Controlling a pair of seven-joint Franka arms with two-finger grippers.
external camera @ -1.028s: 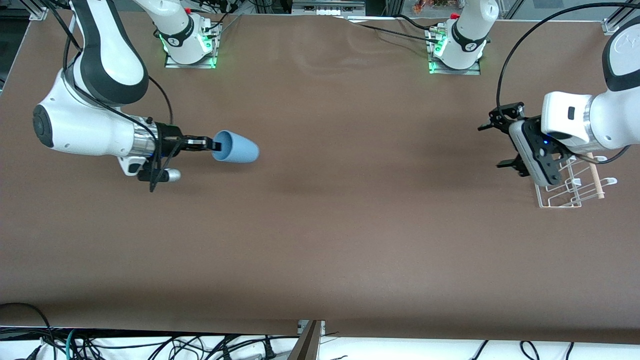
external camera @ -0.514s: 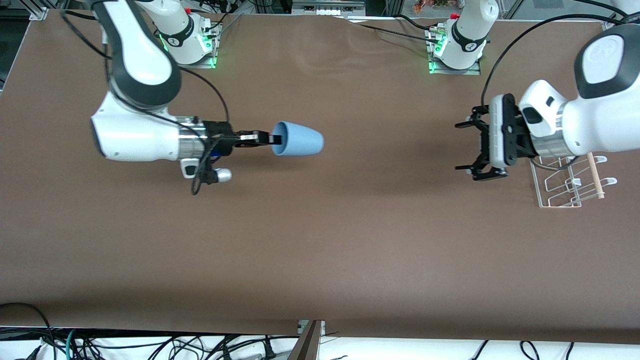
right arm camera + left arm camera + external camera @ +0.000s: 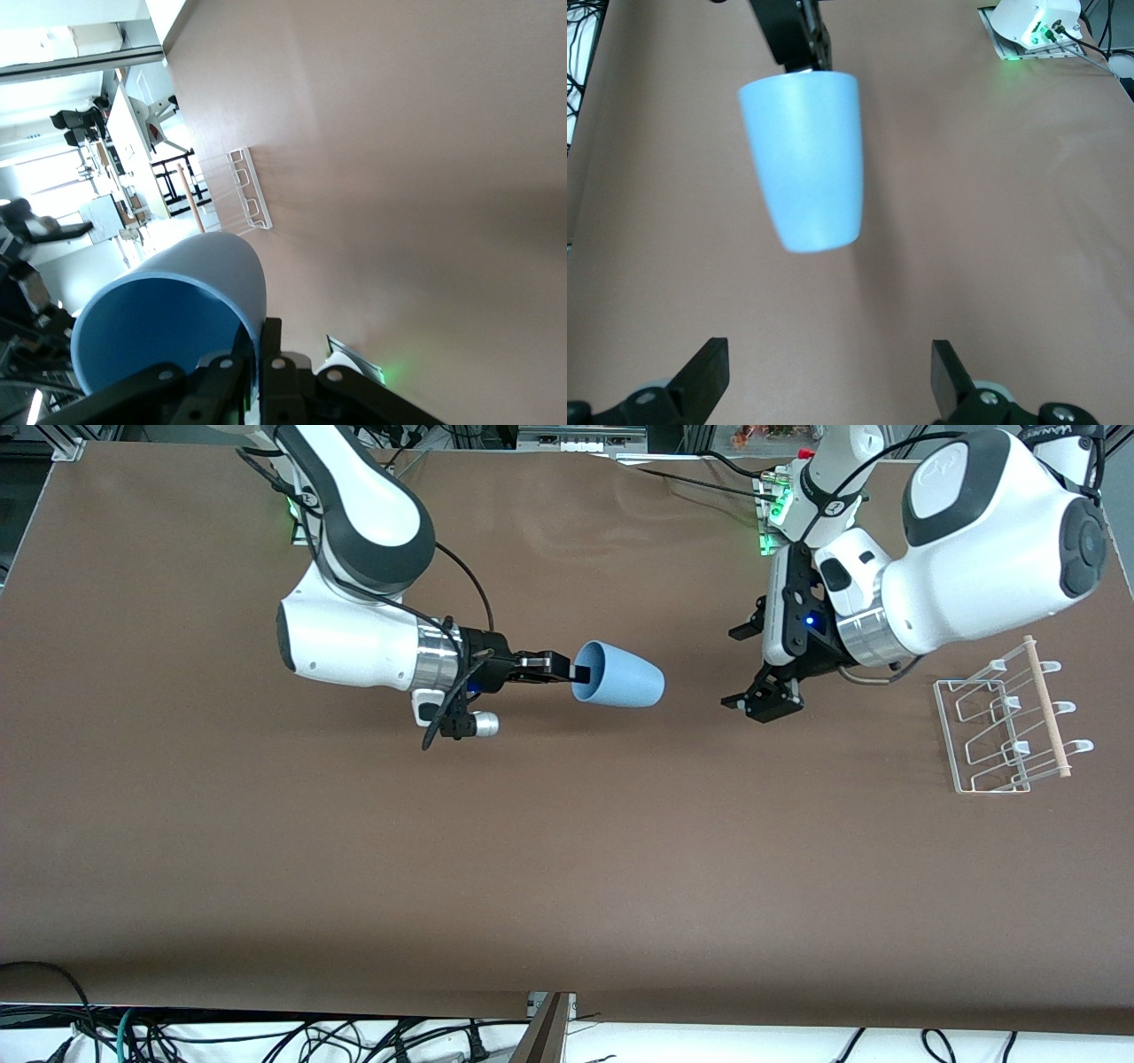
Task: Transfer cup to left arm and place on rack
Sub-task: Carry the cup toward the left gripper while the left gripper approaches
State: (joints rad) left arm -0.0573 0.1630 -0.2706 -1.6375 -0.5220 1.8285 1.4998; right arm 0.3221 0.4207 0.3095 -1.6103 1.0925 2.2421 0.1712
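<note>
My right gripper [image 3: 578,674] is shut on the rim of the light-blue cup [image 3: 622,676] and holds it sideways above the middle of the table, base toward the left arm's end. In the right wrist view the cup's open mouth [image 3: 164,332] sits at my fingers [image 3: 285,359]. My left gripper [image 3: 742,669] is open, in the air a short gap from the cup's base. In the left wrist view the cup [image 3: 806,159] hangs ahead of my spread fingertips [image 3: 709,372]. The white wire rack [image 3: 1005,726] with its wooden dowel stands at the left arm's end.
The brown table [image 3: 567,850] carries only the rack. The two arm bases [image 3: 802,514] with green lights stand along the table edge farthest from the front camera. Cables lie below the edge nearest that camera.
My right gripper has carried the cup toward the middle of the table. My left gripper has swung away from the rack toward the cup, and the gap between them has shrunk.
</note>
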